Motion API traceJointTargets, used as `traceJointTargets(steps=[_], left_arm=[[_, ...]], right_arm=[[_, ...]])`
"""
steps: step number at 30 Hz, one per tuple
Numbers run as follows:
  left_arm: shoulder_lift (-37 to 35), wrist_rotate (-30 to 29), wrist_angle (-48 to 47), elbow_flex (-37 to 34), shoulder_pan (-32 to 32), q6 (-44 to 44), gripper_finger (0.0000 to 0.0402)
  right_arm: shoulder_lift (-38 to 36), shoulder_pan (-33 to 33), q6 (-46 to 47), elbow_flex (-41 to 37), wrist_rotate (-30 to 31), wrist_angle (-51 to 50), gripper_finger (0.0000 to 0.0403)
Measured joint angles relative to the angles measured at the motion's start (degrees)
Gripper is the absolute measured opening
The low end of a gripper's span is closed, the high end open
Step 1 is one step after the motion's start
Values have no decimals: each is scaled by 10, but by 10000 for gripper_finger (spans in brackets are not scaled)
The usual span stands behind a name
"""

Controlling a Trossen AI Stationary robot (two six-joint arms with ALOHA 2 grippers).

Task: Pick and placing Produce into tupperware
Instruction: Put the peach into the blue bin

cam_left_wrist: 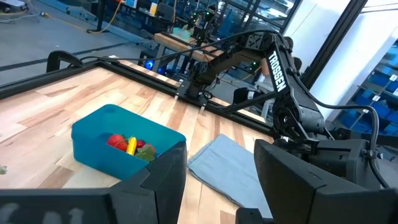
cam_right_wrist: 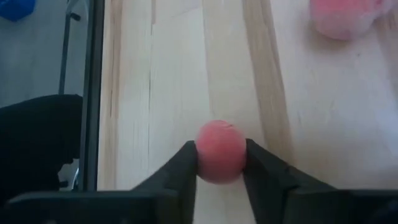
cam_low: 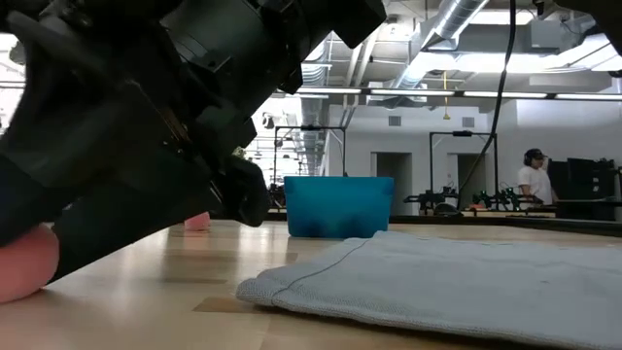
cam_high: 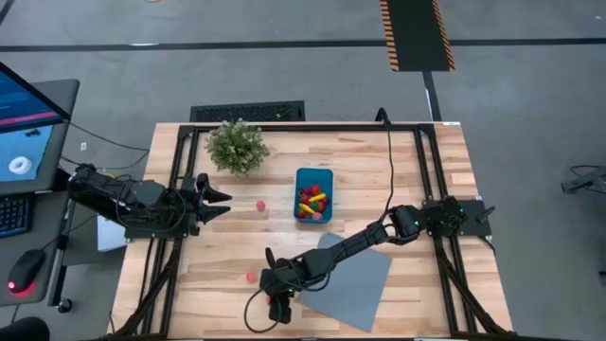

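The right pincer (cam_right_wrist: 221, 163) is clamped on a pink ball (cam_right_wrist: 220, 151), one finger against each side, down at the bench (cam_high: 426, 161) surface close to the front edge, left of the middle. For a good lift the squeeze is best kept centred across the ball's widest part and the rise made straight up, since a round piece can pop out of a glancing hold. A second pink ball (cam_high: 251, 277) is seen just beside the pincer on the bare wood, and a third (cam_high: 261, 205) further back, nearer the tub. The right arm is stretched low from the right edge across a grey cloth (cam_high: 355, 284), its wrist bent down to the wood. The blue tub (cam_high: 313, 194) is set near the bench's middle, toward the back, well apart from the held ball, with red and yellow pieces (cam_high: 311, 201) already inside. The left pincer (cam_high: 216, 204) is held apart and empty at the left edge, beside a potted plant (cam_high: 236, 145).
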Motion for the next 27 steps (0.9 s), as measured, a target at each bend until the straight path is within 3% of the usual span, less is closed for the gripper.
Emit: traceJointTargets(steps=[4,11,14,27], left_arm=[[0,1,0,0,0,-4,178],[0,5,1,0,0,-4,178],[0,5,0,0,0,-5,178],[0,6,-1,0,0,-10,178]], right_arm=[[-2,0,-12,14,-5,-28,111],[-12,-24,-54,50,-6,-90,182],[-26,-35,-72,48,-4,-110,191],[-113,-61,-145,49,16,-174,122]])
